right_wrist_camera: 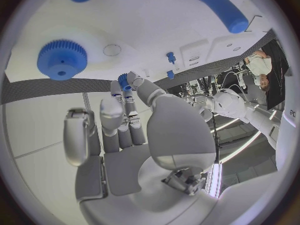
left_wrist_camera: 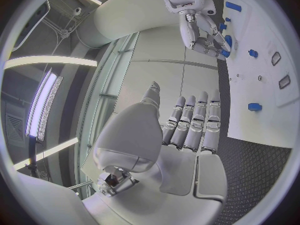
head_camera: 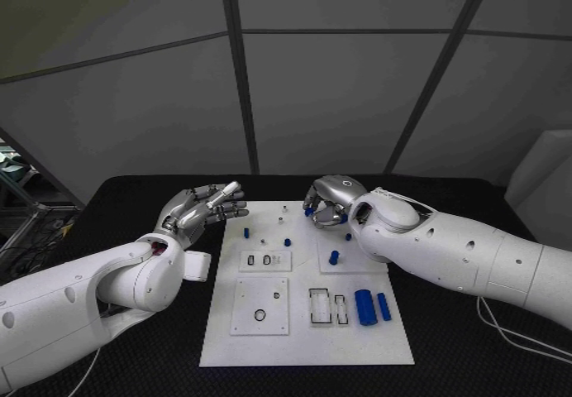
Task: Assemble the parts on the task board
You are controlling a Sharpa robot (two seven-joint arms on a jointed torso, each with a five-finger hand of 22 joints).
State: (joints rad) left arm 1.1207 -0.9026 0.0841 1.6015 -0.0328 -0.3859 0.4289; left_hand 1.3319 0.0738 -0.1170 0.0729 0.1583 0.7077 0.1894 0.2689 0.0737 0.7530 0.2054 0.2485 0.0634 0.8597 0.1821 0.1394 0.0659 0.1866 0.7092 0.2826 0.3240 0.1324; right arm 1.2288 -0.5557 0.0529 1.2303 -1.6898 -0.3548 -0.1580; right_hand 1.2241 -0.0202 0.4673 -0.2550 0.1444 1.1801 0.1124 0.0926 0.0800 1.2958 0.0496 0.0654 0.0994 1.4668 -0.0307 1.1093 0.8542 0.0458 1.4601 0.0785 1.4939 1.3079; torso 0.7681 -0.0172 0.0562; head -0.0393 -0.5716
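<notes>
The right robot hand (head_camera: 328,201) hovers over the far edge of the task board (head_camera: 305,347), fingers curled, pinching a small blue part (right_wrist_camera: 124,80) at the fingertips. The left robot hand (head_camera: 202,208) hangs just off the task board's far left corner, fingers extended and empty. On the white task board lie two blue cylinders (head_camera: 372,306) near its right edge and a blue gear (right_wrist_camera: 61,59).

board (head_camera: 304,339): white plate, flat, table centre
pegs (head_camera: 371,307): two blue cylinders lying at 4 o'clock
small peg (head_camera: 286,242): blue, upright, 12 o'clock
</notes>
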